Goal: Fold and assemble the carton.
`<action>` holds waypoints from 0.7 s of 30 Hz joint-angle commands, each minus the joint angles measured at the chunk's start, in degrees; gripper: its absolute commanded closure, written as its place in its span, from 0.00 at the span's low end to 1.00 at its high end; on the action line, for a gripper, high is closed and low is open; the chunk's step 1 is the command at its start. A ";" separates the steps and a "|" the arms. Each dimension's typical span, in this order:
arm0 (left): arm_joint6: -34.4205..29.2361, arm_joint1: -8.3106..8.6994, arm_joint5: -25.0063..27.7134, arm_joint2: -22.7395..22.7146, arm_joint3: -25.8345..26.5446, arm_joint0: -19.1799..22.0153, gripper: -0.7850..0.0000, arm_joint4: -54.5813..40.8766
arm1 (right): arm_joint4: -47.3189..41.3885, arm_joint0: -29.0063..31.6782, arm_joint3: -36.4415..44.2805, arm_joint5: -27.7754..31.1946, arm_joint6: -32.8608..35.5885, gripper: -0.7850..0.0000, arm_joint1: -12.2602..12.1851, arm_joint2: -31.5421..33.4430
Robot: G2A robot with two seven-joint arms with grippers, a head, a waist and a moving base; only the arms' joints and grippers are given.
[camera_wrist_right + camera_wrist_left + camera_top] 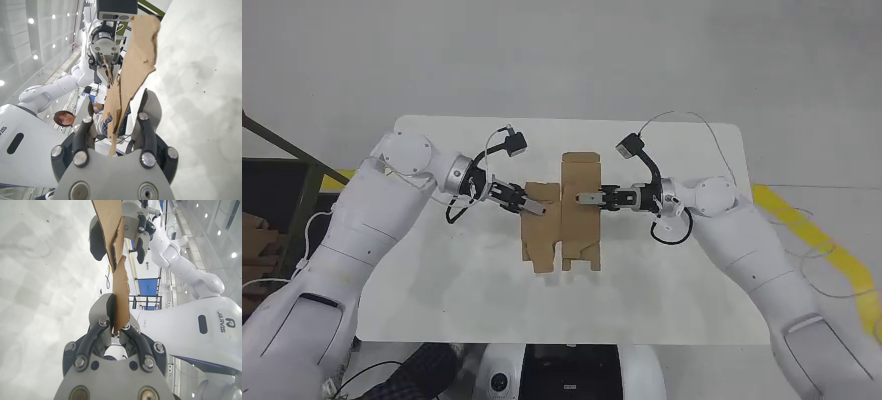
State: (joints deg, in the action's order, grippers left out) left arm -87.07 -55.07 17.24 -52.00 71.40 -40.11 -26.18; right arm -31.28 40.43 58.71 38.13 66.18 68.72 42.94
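While the left hand is clamped on the left edge of the carton, the step in hand reads as opening out the flat blank. It is early: no box shape yet. The carton is mid-counter, brown, two long panels side by side with a crease between. It is lifted clear of the surface. Over the right panel, the right hand has its fingers apart, one on either side of the cardboard edge, gripping nothing. Next move, as judged: close the right hand on that panel, then let go with the left hand and draw it away, going gently on the ragged edge. Count: one carton, two hands, one counter.
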 commanded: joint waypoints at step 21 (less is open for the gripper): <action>19.45 2.26 10.52 -5.25 -4.61 -5.88 0.00 -8.46 | -7.10 -0.17 -9.93 6.25 -14.49 1.00 -0.50 1.85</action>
State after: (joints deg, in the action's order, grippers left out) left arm -71.46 -52.83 27.59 -56.88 65.48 -44.91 -35.65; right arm -38.70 39.88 48.50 44.43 54.08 68.16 44.48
